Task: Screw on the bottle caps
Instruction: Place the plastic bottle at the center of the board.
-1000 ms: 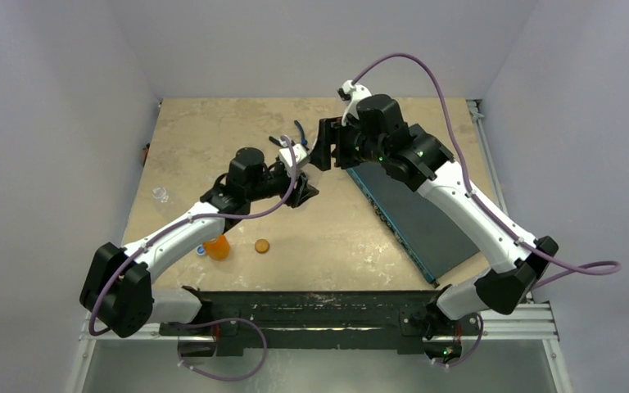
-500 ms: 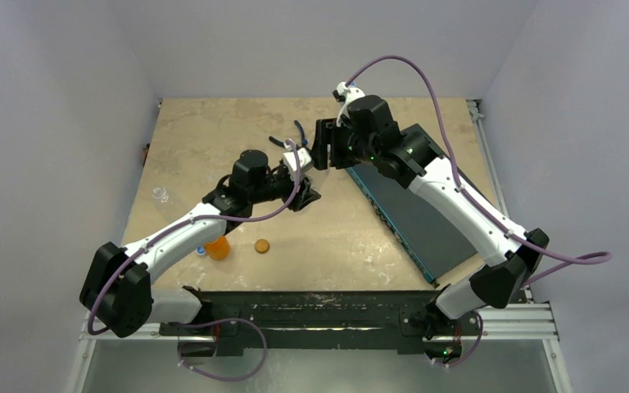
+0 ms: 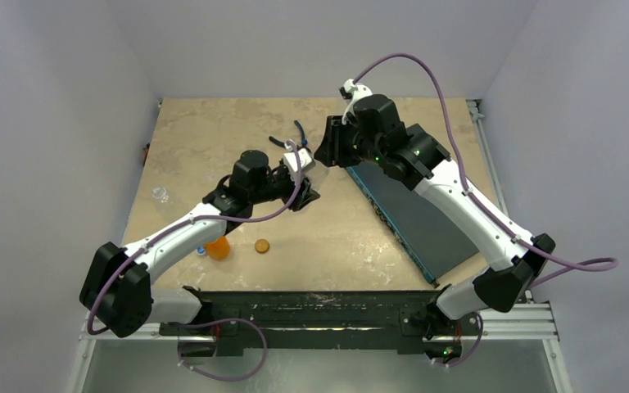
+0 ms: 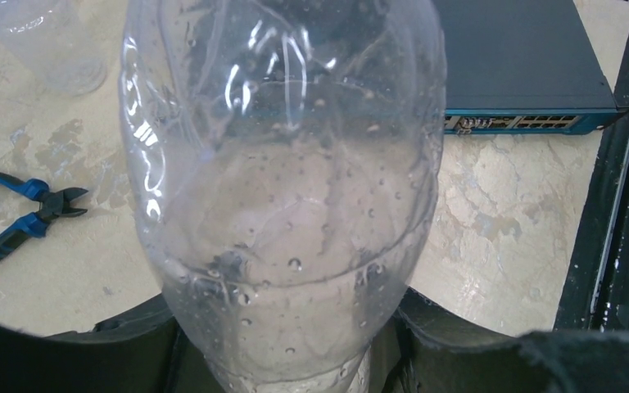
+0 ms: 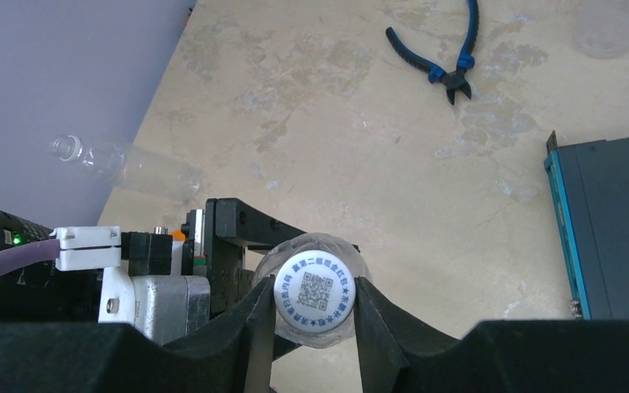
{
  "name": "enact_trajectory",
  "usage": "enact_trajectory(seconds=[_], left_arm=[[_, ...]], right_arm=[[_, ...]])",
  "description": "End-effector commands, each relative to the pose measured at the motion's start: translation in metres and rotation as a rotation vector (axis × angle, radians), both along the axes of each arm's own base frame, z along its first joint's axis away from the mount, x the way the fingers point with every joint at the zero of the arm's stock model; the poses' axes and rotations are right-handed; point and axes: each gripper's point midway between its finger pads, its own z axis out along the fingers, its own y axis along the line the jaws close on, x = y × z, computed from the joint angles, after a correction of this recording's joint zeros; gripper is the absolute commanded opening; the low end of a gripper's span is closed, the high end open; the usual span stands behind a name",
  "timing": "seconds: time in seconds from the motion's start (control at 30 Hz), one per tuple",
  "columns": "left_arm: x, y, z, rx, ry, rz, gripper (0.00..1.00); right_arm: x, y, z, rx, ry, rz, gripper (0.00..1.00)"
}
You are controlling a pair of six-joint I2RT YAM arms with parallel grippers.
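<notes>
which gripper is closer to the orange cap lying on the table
Left. The left gripper holds the clear bottle just beyond the orange cap; the right gripper, pinching the white cap, sits farther back.

clear bottle (image 4: 287, 188): droplets inside, gripped at its lower end by left hand (image 4: 291, 360) | white cap (image 5: 313, 291): blue print, QR code, pinched by right hand (image 5: 313, 315) at this bottle's neck | orange bottle (image 3: 218, 246): upright, well apart from left hand, toward the arm bases | orange-brown cap (image 3: 261, 245): flat, near the orange bottle | second clear bottle (image 5: 123, 168): upright, uncapped, far left of right hand
</notes>
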Motion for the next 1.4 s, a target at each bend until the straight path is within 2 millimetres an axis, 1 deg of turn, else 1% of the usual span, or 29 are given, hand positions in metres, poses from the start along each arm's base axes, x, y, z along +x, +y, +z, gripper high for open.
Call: enact_trajectory(seconds=[0.0, 0.07, 0.13, 0.17, 0.23, 0.27, 0.33, 0.4, 0.43, 0.47, 0.6, 0.73, 0.77, 0.83, 0.93, 0.97, 1.0, 1.17, 1.23, 1.27, 1.37], left_arm=[[-0.001, -0.004, 0.015, -0.014, -0.049, -0.015, 0.0], [0.0, -0.003, 0.017, -0.015, -0.054, -0.007, 0.0], [0.002, -0.003, 0.02, -0.022, -0.052, 0.007, 0.0], [0.004, -0.002, 0.022, -0.027, -0.049, 0.025, 0.05], [0.007, 0.001, 0.027, -0.049, -0.042, 0.068, 0.31], [0.009, 0.003, 0.03, -0.059, -0.044, 0.088, 0.41], [0.014, 0.01, 0.035, -0.073, -0.048, 0.148, 0.56], [0.018, 0.016, 0.041, -0.084, -0.055, 0.199, 0.82], [0.02, 0.019, 0.044, -0.094, -0.049, 0.222, 0.89], [0.022, 0.022, 0.047, -0.099, -0.052, 0.246, 0.92], [0.031, 0.038, 0.054, -0.087, -0.059, 0.342, 0.98], [0.036, 0.059, 0.058, -0.05, -0.072, 0.44, 0.99], [0.038, 0.064, 0.062, -0.05, -0.084, 0.466, 1.0], [0.038, 0.077, 0.059, -0.019, -0.076, 0.52, 1.0], [0.039, 0.089, 0.062, -0.023, -0.096, 0.574, 1.0], [0.039, 0.094, 0.061, -0.024, -0.103, 0.59, 1.0], [0.039, 0.097, 0.062, -0.024, -0.109, 0.6, 1.0], [0.035, 0.105, 0.061, -0.007, -0.126, 0.613, 1.0], [0.035, 0.108, 0.061, -0.009, -0.129, 0.627, 1.0], [0.035, 0.11, 0.061, -0.007, -0.129, 0.632, 1.0], [0.035, 0.114, 0.057, 0.0, -0.129, 0.648, 1.0]], right_arm=[[0.001, 0.002, 0.017, 0.035, -0.037, -0.004, 0.36], [0.001, 0.002, 0.016, 0.031, -0.037, -0.004, 0.28], [0.001, 0.002, 0.015, 0.028, -0.035, -0.003, 0.18], [0.001, 0.003, 0.017, 0.03, -0.037, 0.002, 0.14], [0.005, 0.002, 0.019, 0.018, -0.053, -0.005, 0.07], [0.008, 0.001, 0.019, 0.008, -0.057, -0.016, 0.05], [0.015, -0.003, 0.022, -0.012, -0.074, -0.041, 0.02], [0.027, -0.008, 0.023, -0.035, -0.09, -0.08, 0.0], [0.033, -0.011, 0.023, -0.043, -0.095, -0.096, 0.0], [0.04, -0.014, 0.023, -0.049, -0.101, -0.113, 0.0], [0.068, -0.024, 0.025, -0.063, -0.143, -0.176, 0.0], [0.101, -0.029, 0.022, -0.12, -0.223, -0.249, 0.0], [0.11, -0.031, 0.02, -0.139, -0.245, -0.269, 0.0], [0.129, -0.033, 0.015, -0.174, -0.295, -0.301, 0.0], [0.157, -0.03, 0.008, -0.187, -0.342, -0.327, 0.0], [0.168, -0.029, 0.003, -0.2, -0.359, -0.34, 0.0], [0.179, -0.029, 0.004, -0.195, -0.384, -0.357, 0.0], [0.218, -0.025, -0.011, -0.205, -0.432, -0.381, 0.0], [0.231, -0.022, -0.018, -0.194, -0.431, -0.369, 0.0], [0.237, -0.019, -0.024, -0.199, -0.426, -0.363, 0.0], [0.25, -0.017, -0.033, -0.226, -0.432, -0.363, 0.0]])
